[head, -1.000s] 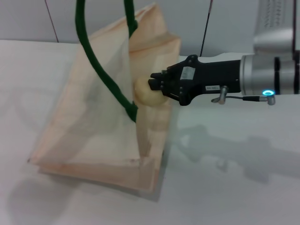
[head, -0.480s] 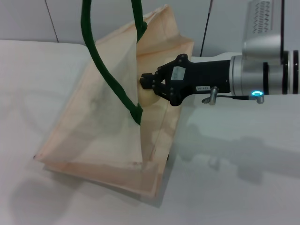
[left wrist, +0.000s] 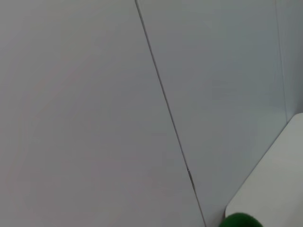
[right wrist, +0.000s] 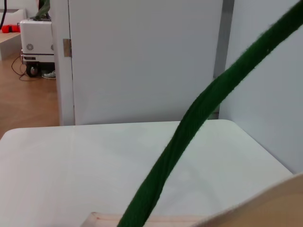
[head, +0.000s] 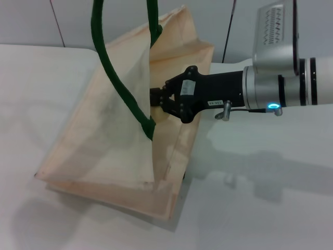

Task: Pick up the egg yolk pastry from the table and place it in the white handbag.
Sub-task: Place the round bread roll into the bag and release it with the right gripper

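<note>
The white handbag (head: 114, 135) stands tilted on the table, with its mouth open toward the right. Its dark green handles (head: 122, 88) are pulled up and run out of the top of the head view. My right gripper (head: 155, 100) reaches in from the right, with its tip inside the bag's mouth just behind the near handle. The egg yolk pastry is partly hidden behind the gripper tip and the bag's front panel. The right wrist view shows one green handle (right wrist: 189, 123) crossing close by and the bag's rim (right wrist: 265, 203). My left gripper is out of view; a bit of green handle (left wrist: 241, 221) shows in its wrist view.
The white table (head: 270, 198) stretches out right of the bag and in front of it. A grey panelled wall (head: 31, 21) stands behind the table. The right wrist view shows more tabletop (right wrist: 71, 165) beyond the bag.
My right gripper has moved left, going deeper into the bag's mouth. The pastry showed at its tip before and is now partly hidden. The bag has shifted slightly.
</note>
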